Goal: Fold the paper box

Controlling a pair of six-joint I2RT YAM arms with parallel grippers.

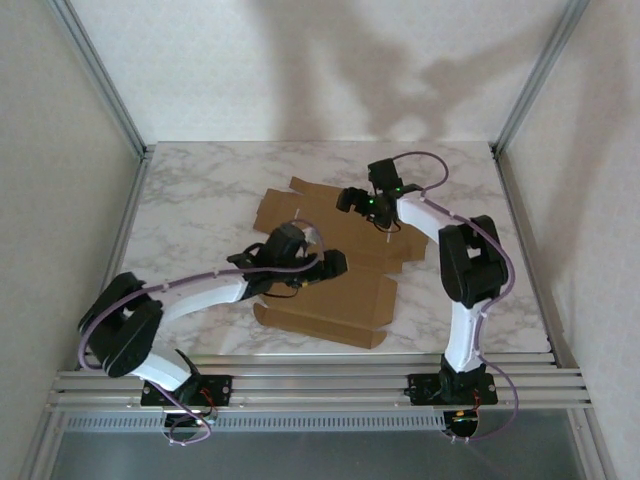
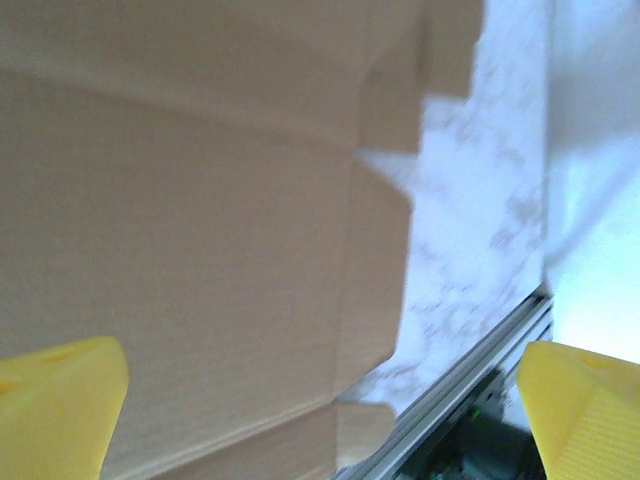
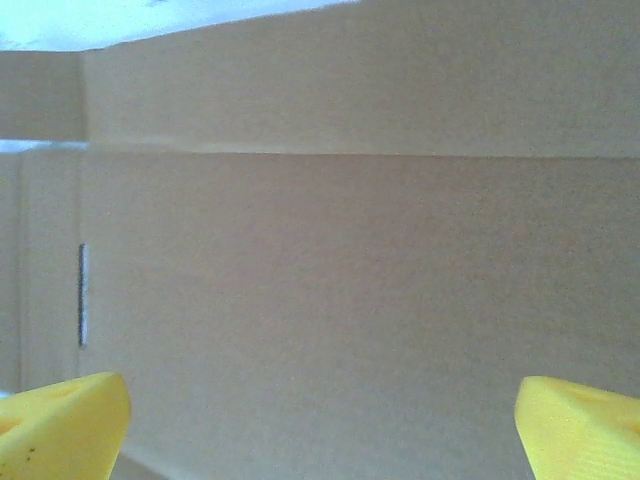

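Your flat brown die-cut cardboard paper box (image 1: pixel 330 310) lies unfolded mid-frame on the marble desk (image 1: pixel 190 200), its long axis running up the frame. Both tools gape wide above it: the left tool (image 1: pixel 335 265) over mid-sheet, the right tool (image 1: pixel 352 200) over the upper flaps.

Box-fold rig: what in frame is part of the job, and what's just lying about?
Job:
- box, lying as a flat sheet
- left hand, open over the box
- right hand, open over the box

Not the job:
- table
- frame rail
Both are fixtures rather than loose items.
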